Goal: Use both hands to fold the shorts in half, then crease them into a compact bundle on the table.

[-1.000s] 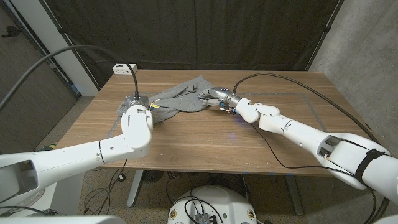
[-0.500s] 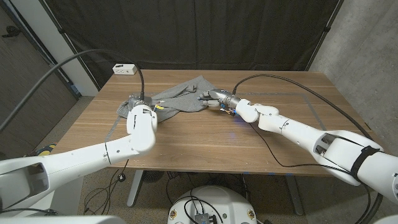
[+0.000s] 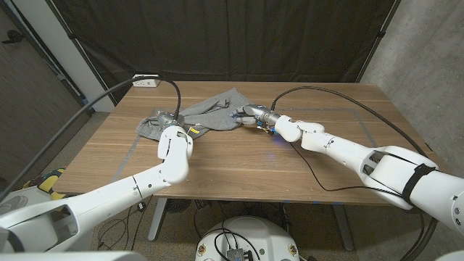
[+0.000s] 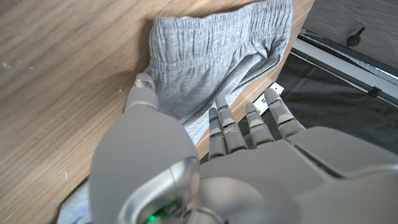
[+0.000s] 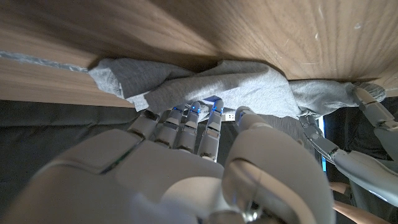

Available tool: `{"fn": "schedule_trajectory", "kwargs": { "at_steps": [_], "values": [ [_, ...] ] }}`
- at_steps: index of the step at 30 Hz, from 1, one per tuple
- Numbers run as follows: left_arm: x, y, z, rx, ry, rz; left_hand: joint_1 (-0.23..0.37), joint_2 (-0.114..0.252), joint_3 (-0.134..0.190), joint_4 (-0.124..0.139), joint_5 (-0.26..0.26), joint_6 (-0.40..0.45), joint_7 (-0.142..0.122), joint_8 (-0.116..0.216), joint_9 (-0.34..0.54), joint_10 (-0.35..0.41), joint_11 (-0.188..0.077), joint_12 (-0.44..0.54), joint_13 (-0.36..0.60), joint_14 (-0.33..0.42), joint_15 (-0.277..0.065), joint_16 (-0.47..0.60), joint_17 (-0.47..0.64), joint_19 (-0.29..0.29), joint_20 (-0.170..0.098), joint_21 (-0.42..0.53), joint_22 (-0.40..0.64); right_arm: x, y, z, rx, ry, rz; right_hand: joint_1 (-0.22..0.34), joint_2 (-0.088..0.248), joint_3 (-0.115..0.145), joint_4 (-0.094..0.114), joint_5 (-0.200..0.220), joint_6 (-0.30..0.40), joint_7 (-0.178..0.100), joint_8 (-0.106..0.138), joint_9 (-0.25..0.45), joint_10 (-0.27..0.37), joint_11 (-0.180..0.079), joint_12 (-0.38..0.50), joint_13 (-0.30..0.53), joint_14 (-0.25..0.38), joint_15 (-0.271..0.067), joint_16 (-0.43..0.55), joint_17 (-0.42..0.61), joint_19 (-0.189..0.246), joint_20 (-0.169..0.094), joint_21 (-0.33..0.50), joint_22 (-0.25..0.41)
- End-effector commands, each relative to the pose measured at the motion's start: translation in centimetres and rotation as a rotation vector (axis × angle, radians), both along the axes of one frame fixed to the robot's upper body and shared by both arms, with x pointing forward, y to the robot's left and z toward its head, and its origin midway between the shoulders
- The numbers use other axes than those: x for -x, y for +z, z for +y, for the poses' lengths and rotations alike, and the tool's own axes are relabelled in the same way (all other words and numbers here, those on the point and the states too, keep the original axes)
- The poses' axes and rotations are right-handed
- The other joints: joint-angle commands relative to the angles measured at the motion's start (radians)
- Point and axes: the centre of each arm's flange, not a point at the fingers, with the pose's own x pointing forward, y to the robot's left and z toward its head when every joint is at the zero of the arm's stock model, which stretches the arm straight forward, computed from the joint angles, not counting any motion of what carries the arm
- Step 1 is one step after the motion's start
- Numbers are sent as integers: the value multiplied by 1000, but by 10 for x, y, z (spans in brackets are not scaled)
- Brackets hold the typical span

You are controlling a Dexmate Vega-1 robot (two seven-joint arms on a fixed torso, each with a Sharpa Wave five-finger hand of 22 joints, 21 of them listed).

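Shorts lie rumpled at the table's far side, the left hand and right hand each with fingers spread, touching opposite edges; a loose grasp could let cloth slip mid-fold.

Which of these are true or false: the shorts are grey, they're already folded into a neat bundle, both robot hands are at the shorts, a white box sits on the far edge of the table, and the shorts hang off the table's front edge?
1. The shorts are grey. True.
2. They are already a neat bundle. False: they lie spread out and rumpled on the table.
3. Both hands are at the shorts. True: the left hand is at their left end, the right hand at their right edge.
4. A white box sits at the table's far edge. True.
5. The shorts hang off the front edge. False: they lie on the far half of the table.
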Motion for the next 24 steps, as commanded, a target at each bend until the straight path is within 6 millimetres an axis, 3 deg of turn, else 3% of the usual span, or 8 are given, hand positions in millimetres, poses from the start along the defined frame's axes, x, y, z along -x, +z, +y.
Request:
{"fn": "schedule_trajectory", "kwargs": {
  "at_steps": [1, 4, 5, 8, 12, 15, 20, 24],
  "values": [
    [-8, -15, -7, -116, 39, -8, 86, 28, 37, -16, -33, 80, -14, 18, 5, 73, -46, 21, 9, 48, -23, 9, 0, 33, -10, -2, 4, -7, 0, -5, -7, 1, 9, -9, 1, 8, 2, 5, 14, 5, 6, -1, 7, 0, 4, 2, 6, -59, 8, 2, 4, 8, -4, -1],
    [-9, -20, -9, -164, 47, -49, 179, 55, 77, -24, -78, 188, -21, 41, 9, 173, -70, 50, 22, 107, -56, 12, -1, 77, -34, 9, 6, -8, 0, -6, -2, -4, 8, -10, 1, 10, 1, 5, 20, 7, 7, -1, 8, -1, 4, 2, 6, -59, 8, 2, 4, 8, -4, -1],
    [-10, -21, -9, -172, 51, -53, 204, 60, 87, -24, -95, 228, -30, 51, 10, 215, -86, 62, 27, 127, -73, 12, -1, 85, -38, 11, 6, -8, 1, -7, -3, -5, 10, -10, 1, 10, 1, 5, 21, 6, 8, -1, 8, -1, 4, 2, 7, -59, 8, 2, 4, 8, -4, -1],
    [-11, -23, -10, -200, 61, -74, 271, 70, 114, -24, -127, 373, -67, 97, 15, 316, -95, 83, 40, 178, -106, 9, -1, 114, -53, 21, 8, -9, 0, -7, 7, -7, 13, -11, 1, 11, 1, 5, 28, 9, 10, -1, 10, 0, 5, 2, 10, -61, 9, 2, 5, 8, -4, -1],
    [-14, -26, -9, -225, 74, -80, 309, 81, 128, -23, -132, 425, -78, 113, 17, 366, -99, 87, 46, 208, -124, 9, -1, 127, -66, 29, 9, -11, 1, -7, 33, -13, 31, -14, 0, 14, 0, 5, 44, 11, 14, -1, 23, -1, 9, 1, 19, -55, 13, 1, 7, 7, -3, -1],
    [-17, -30, -7, -245, 71, -96, 335, 113, 149, -21, -125, 447, -85, 117, 17, 389, -99, 86, 47, 236, -139, 14, 1, 131, -76, 33, 11, -12, 0, -8, 53, -25, 36, -29, 4, 16, 6, 3, 73, 19, 19, -1, 80, 12, 26, 2, 45, -51, 24, 4, 13, 4, 0, 0],
    [-22, -34, -5, -279, 64, -124, 358, 162, 189, -10, -110, 605, -83, 167, 18, 538, -96, 114, 61, 339, -200, 21, 1, 153, -104, 56, 13, -13, 0, -9, 74, -37, 52, -37, 7, 21, 9, 3, 103, 25, 25, -2, 103, 17, 29, 2, 81, -54, 37, 4, 28, 1, 5, 0],
    [-24, -36, -4, -343, 39, -153, 360, 170, 218, -9, -101, 672, -81, 194, 17, 604, -96, 127, 83, 422, -235, 32, 5, 182, -123, 78, 13, -12, -1, -10, 92, -39, 47, -43, 8, 29, 10, 3, 132, 34, 31, -2, 121, 24, 31, 2, 105, -50, 43, 2, 36, -1, 8, 0]
  ]
}}
